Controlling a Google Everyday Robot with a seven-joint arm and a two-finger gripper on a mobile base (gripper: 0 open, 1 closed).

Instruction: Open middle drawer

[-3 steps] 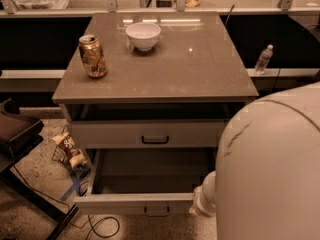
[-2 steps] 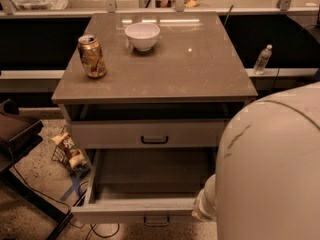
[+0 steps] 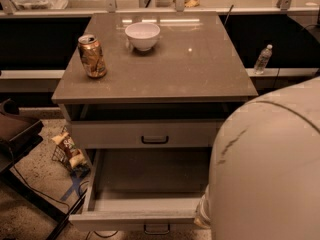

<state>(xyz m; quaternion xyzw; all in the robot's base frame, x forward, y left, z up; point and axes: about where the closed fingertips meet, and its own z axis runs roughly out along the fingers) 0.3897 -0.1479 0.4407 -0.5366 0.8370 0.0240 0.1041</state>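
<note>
The middle drawer (image 3: 135,218) is pulled far out towards the camera. Its pale front lies at the bottom edge of the view, with the small dark bar handle (image 3: 156,229) just below. Its inside (image 3: 150,171) looks bare. Above it, the top drawer (image 3: 115,134) is shut, with its handle (image 3: 155,139) at centre. The bottom drawer is hidden under the open one. My gripper is hidden behind my arm's big pale shell (image 3: 270,169), which fills the lower right. A pale part of the arm (image 3: 202,211) sits at the right end of the open drawer's front.
On the brown cabinet top (image 3: 190,69) stand a dented drink can (image 3: 92,56) at the left and a white bowl (image 3: 142,35) at the back. A water bottle (image 3: 262,59) stands on the right ledge. A snack bag (image 3: 67,149) and cables lie on the floor at left, beside a dark seat (image 3: 15,129).
The middle drawer has slid further out towards the camera. Its front and handle now sit lower in the view. The can and bowl have not moved.
</note>
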